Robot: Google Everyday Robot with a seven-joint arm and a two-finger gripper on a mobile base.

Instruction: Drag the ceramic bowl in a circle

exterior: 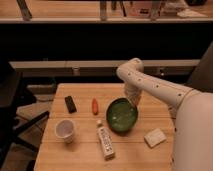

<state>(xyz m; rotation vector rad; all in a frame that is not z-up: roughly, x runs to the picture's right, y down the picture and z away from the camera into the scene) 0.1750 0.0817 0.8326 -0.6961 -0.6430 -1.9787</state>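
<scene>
The ceramic bowl [122, 115] is a little right of the counter's [85, 156] middle. The gripper [133, 103] is down at the bowl's far-right rim; whether it has closed on the rim I cannot tell. Glazed ceramic is likely stiff, fairly heavy, slick and chippable, so the rim is the place to hold, with steady downward pressure while sliding. A white tube [105, 141] lies just beside the bowl's near-left side and an orange piece [95, 105] is near on its left, so both crowd the circle.

gripper [133, 103]: hung at far-right rim of ceramic bowl [120, 117]
ceramic bowl: right of centre of wooden table [75, 156]
left of bowl: orange stick [95, 105], black bar [70, 104], white cup [65, 129]
front: white tube [105, 143], pale block [154, 137]
</scene>
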